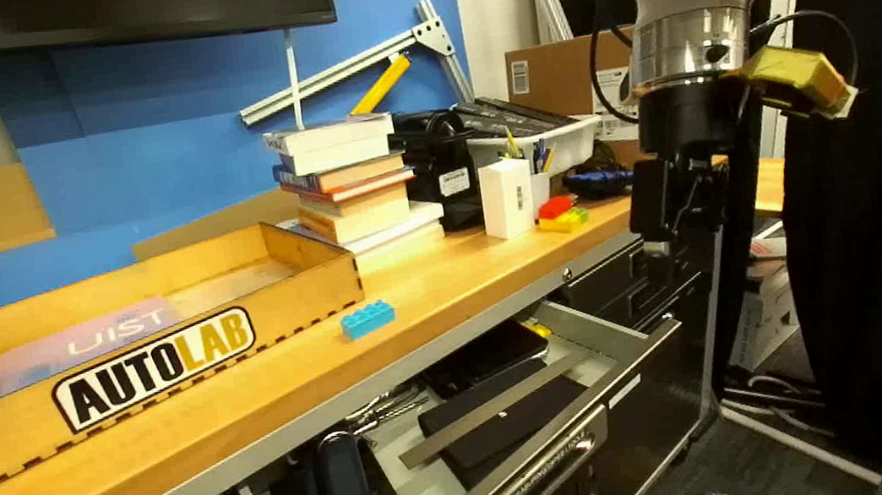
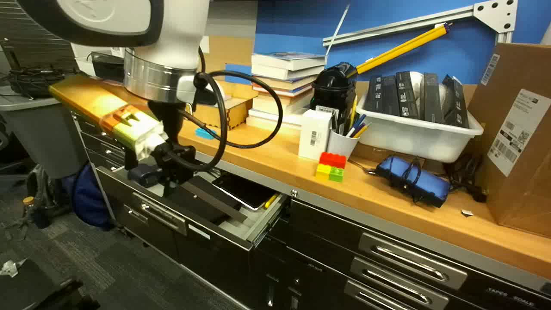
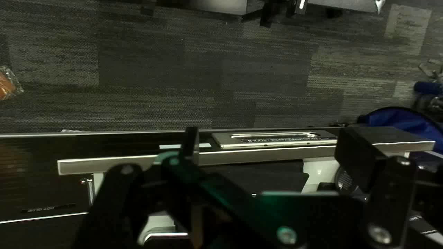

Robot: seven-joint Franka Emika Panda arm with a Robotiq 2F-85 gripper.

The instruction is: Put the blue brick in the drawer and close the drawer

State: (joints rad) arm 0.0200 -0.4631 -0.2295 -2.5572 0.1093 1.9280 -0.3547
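Observation:
The small light-blue brick (image 1: 368,320) lies on the wooden worktop near its front edge; it also shows in an exterior view (image 2: 205,134), beside the arm's cable. It is out of view in the wrist view. The drawer (image 1: 647,391) is pulled open, with pale grey sides and a black front; its front edge crosses the wrist view (image 3: 263,154). Dark flat items, a metal strip and tools lie in it. My gripper (image 3: 273,148) is open, with nothing seen between its fingers. It points down above the drawer in an exterior view (image 2: 148,176), apart from the brick.
A wooden AUTOLAB tray (image 1: 291,335) stands behind and beside the brick. A book stack (image 1: 353,191), a white box (image 1: 507,196) and red, yellow and green bricks (image 2: 330,167) stand on the worktop. A white bin (image 2: 417,137) and cardboard box (image 2: 516,142) stand farther along.

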